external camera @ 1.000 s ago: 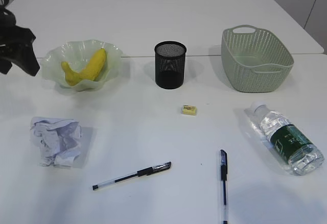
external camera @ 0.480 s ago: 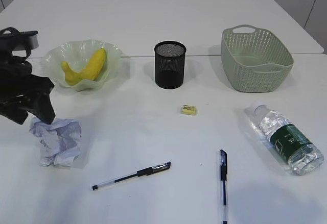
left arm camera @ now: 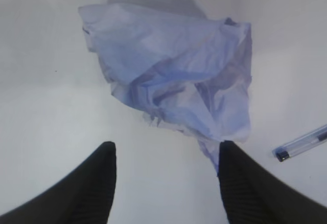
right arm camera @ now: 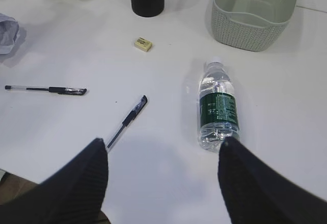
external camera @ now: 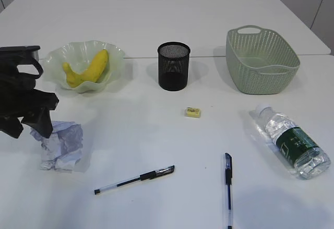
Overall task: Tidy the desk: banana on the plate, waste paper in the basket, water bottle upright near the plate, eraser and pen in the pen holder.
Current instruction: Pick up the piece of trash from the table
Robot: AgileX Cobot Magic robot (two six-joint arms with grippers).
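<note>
Over the waste paper [external camera: 60,145], at the counter's [external camera: 156,140] near-left area in the exterior view, sits the left gripper [left arm camera: 166,175], jaws spread, nothing between them yet. Wrist view shows the crumpled ball just ahead of the fingertips [left arm camera: 104,157], its lower flap close to the right-hand finger. Step in hand, as I judge it: grasp the paper for the basket [external camera: 261,59].

Doing it well: centre the ball between the jaws, go down until the fingers straddle the bulk rather than the loose flap, then close firmly; crumpled paper gives, so a shallow pinch may tear off or slip. Lift clear before crossing; the basket is far from the paper, beyond the pen holder [external camera: 174,65].

Relative to the paper: banana [external camera: 88,70] already lies in the plate [external camera: 57,57] just behind it. One pen [external camera: 134,179] lies near it toward the front, a second pen [external camera: 228,187] further over. Eraser [external camera: 192,112] sits past the first pen. Water bottle [external camera: 292,143] lies on its side, well apart. Right gripper [right arm camera: 163,178] is spread, empty, held above the counter.

Writing: bottle label is dark green with pale print, too small to read. Eraser shows a mark, unreadable.
</note>
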